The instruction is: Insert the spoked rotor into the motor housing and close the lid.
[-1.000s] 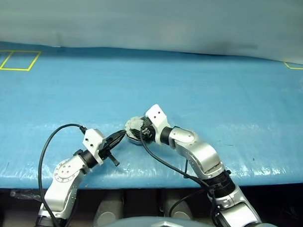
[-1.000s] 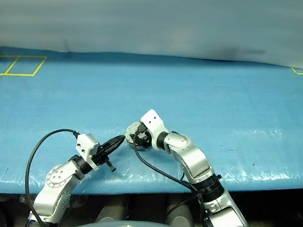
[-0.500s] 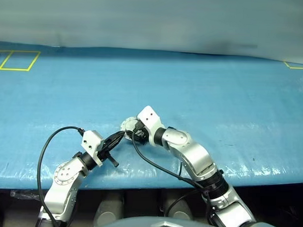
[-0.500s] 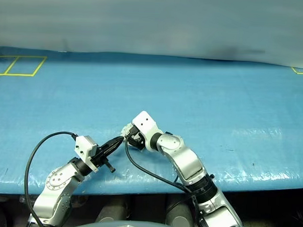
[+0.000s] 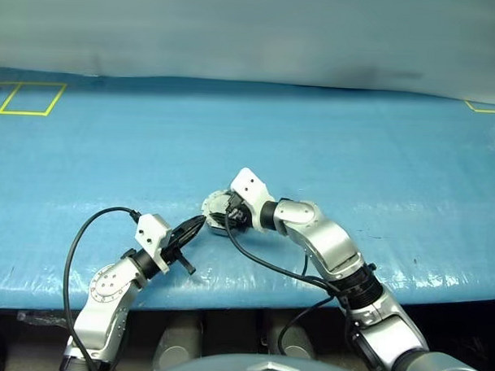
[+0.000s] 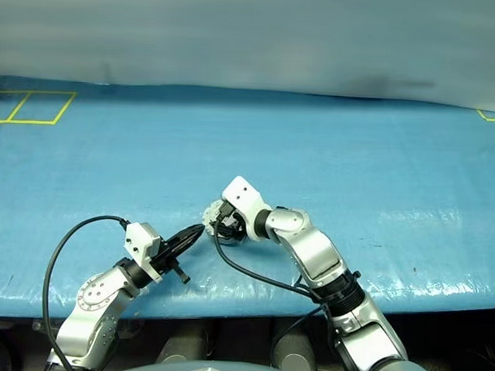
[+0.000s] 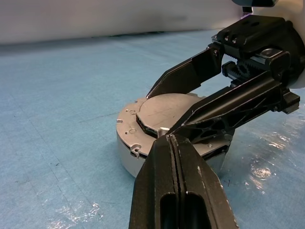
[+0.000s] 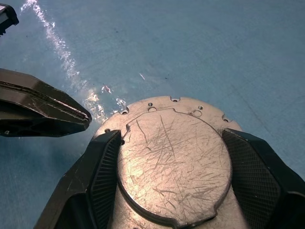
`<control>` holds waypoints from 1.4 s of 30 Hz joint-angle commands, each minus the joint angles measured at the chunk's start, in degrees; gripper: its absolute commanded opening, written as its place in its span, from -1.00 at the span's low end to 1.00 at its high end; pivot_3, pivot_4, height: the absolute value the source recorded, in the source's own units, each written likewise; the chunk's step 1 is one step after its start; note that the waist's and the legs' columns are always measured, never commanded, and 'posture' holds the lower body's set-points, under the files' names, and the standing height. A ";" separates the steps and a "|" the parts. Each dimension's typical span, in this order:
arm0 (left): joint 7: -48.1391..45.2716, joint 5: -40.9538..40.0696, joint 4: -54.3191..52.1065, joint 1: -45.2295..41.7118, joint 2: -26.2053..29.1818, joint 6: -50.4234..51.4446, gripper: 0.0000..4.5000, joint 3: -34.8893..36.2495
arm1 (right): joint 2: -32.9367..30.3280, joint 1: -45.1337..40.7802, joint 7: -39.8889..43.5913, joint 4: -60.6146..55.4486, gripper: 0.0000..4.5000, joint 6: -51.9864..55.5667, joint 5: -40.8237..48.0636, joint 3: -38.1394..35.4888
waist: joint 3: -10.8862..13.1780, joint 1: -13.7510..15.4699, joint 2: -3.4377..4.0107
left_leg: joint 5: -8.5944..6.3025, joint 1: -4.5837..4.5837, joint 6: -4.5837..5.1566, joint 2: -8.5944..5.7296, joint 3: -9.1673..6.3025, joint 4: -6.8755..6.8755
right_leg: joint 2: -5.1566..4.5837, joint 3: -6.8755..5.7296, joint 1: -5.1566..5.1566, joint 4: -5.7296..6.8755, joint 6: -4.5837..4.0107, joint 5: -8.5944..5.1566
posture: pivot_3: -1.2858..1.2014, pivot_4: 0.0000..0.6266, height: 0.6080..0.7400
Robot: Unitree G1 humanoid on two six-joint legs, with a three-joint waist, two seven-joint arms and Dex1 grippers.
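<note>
The motor housing [image 7: 126,160] sits on the blue table near its front edge, and its scratched grey lid [image 8: 174,162] lies flat on top. My right gripper [image 5: 230,211] reaches over it from the right. Its two black fingers [image 8: 102,167] press against opposite sides of the lid's raised centre. My left gripper [image 7: 170,137] is shut and empty, level with the table, with its tip just beside the housing's near left rim. The spoked rotor is hidden.
The blue sheet-covered table [image 5: 354,157] stretches far back and to both sides. Yellow tape squares [image 5: 27,98] mark its far left, and a yellow corner [image 5: 482,107] marks the far right. A black cable [image 5: 72,257] loops from my left wrist at the front edge.
My right gripper carried the housing a little left, then back right, and its wrist turned slightly. The left gripper has kept still and shut.
</note>
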 commanded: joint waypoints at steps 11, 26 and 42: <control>-0.23 -0.72 0.42 -0.45 0.05 -0.92 -1.00 -0.17 | 2.06 4.40 0.35 3.76 0.35 -9.07 -1.07 0.23 | -0.03 -0.25 0.05 | 0.00 0.06 0.00 0.02 0.01 0.00 | 0.00 0.00 0.02 0.02 0.00 0.00 | 0.03 -0.52 1.00; -0.99 -0.84 2.30 -1.13 -0.01 -1.68 -1.00 -0.30 | -0.72 0.97 7.25 3.68 0.35 -4.31 1.24 -0.44 | -0.03 -0.16 0.05 | 0.00 0.03 0.00 0.00 0.02 -0.13 | -0.02 -0.01 -0.01 -0.04 -0.03 -0.02 | 0.03 -0.52 1.00; -1.14 -0.81 3.23 -1.44 -0.26 -2.45 -1.00 -0.84 | -3.50 -1.58 11.61 5.81 0.35 -7.68 0.18 1.11 | -0.04 0.05 0.07 | 0.00 0.02 0.00 -0.02 0.02 -0.14 | -0.04 -0.01 -0.01 -0.08 -0.03 -0.03 | 0.03 -0.52 1.00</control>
